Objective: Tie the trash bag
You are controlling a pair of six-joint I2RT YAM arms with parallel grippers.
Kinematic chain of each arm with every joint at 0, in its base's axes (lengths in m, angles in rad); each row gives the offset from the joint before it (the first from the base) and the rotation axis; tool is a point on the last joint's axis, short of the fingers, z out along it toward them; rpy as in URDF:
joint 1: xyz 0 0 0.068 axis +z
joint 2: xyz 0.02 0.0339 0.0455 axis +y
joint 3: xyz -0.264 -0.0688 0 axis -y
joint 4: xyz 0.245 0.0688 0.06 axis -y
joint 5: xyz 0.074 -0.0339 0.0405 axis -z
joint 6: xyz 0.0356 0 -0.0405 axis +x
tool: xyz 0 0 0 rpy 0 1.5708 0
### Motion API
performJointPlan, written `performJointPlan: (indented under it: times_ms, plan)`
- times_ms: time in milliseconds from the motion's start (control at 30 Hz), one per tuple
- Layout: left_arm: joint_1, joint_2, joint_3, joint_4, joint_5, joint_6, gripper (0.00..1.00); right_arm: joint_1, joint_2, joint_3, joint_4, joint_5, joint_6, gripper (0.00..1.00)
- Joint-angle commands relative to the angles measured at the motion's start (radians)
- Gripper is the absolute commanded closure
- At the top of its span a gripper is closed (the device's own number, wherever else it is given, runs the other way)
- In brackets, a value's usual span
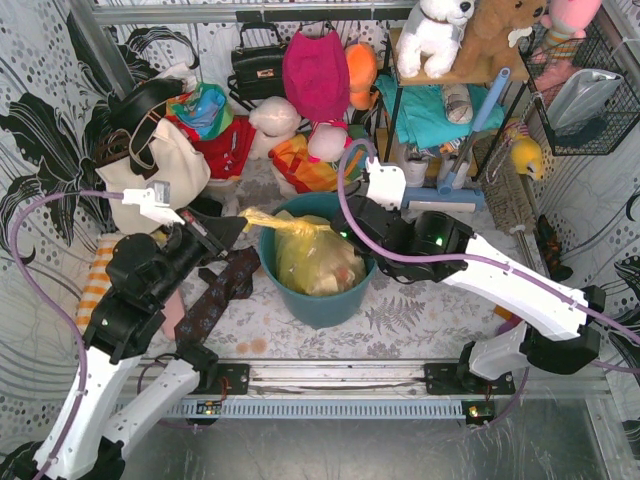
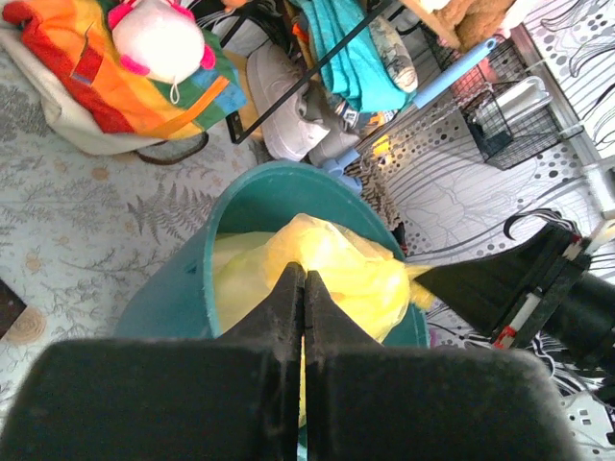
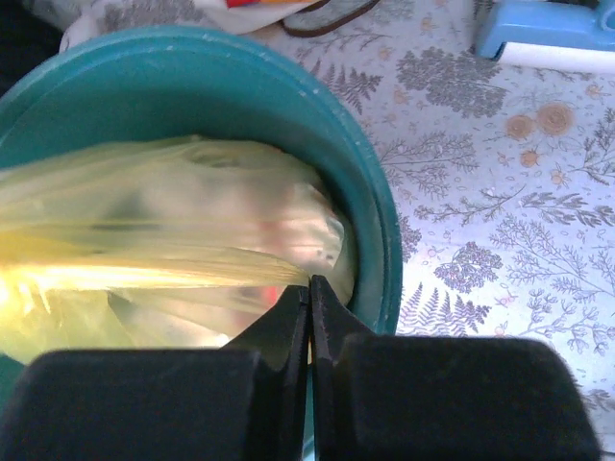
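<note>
The yellow-green trash bag [image 1: 310,258] sits inside the round teal bin [image 1: 318,300] at the middle of the table. Its top is pulled into a taut strip across the bin's mouth. My left gripper [image 1: 243,222] is shut on the strip's left end, just past the bin's left rim. My right gripper [image 1: 342,228] is shut on the strip's right end, over the bin's far right rim. In the left wrist view the bag [image 2: 332,269] bunches beyond the closed fingertips [image 2: 304,277]. In the right wrist view the stretched bag [image 3: 173,259] runs left from the closed fingertips [image 3: 309,284].
A dark patterned cloth [image 1: 222,292] lies left of the bin. Bags, clothes and soft toys [image 1: 315,75] crowd the back. A rack with a blue-handled tool [image 1: 470,140] stands at the back right. A metal rail [image 1: 330,378] runs along the near edge.
</note>
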Motion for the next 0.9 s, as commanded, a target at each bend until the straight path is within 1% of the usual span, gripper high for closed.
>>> performJointPlan:
  times_ms: [0,67,133,200,333,467,633,800,867]
  plan:
    - [0.005,-0.057,-0.063,0.009,-0.081,-0.017,1.00,-0.008,-0.025,-0.012,-0.084,0.208,0.119,1.00]
    - [0.005,-0.077,-0.096,0.005,-0.092,-0.030,1.00,-0.013,-0.035,-0.032,-0.080,0.241,0.151,1.00]
    - [0.005,-0.089,-0.115,-0.010,-0.098,-0.034,1.00,-0.014,-0.033,-0.028,-0.121,0.275,0.198,1.00]
    - [0.004,-0.091,-0.114,-0.039,-0.117,-0.034,1.00,-0.015,-0.042,-0.024,-0.164,0.303,0.248,1.00]
    - [0.004,-0.092,-0.096,-0.113,-0.188,-0.037,1.00,-0.017,-0.071,-0.042,-0.198,0.334,0.292,1.00]
    - [0.005,-0.077,-0.081,-0.167,-0.217,-0.028,1.00,-0.021,-0.072,-0.037,-0.273,0.352,0.359,1.00]
    - [0.004,-0.064,-0.063,-0.204,-0.243,-0.022,1.00,-0.024,-0.078,-0.039,-0.303,0.360,0.374,1.00]
    - [0.004,-0.037,-0.055,-0.179,-0.186,-0.018,1.00,-0.024,-0.081,-0.049,-0.270,0.347,0.344,1.00]
    - [0.004,-0.026,-0.050,-0.209,-0.221,-0.022,1.00,-0.025,-0.085,-0.053,-0.292,0.348,0.364,1.00]
